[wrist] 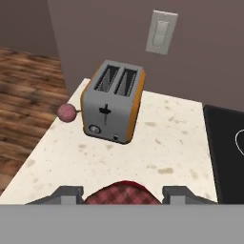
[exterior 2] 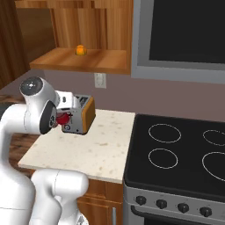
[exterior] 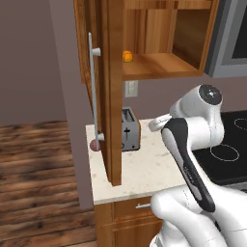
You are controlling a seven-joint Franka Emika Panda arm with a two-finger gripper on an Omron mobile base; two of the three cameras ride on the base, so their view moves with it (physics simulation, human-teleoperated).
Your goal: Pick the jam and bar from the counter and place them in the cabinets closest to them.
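Red jam (wrist: 123, 193) clamped in the gripper (wrist: 123, 196), hanging above the counter (wrist: 162, 143).
Carrying step now; next up, probably lifting onto the open cabinet (exterior: 159, 65) shelf.

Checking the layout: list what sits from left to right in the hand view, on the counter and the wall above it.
Pinkish ball → toaster → light switch → black stovetop.

Kitchen, toaster (wrist: 112, 101), stovetop (exterior 2: 176, 154), cabinets (exterior: 159, 38)
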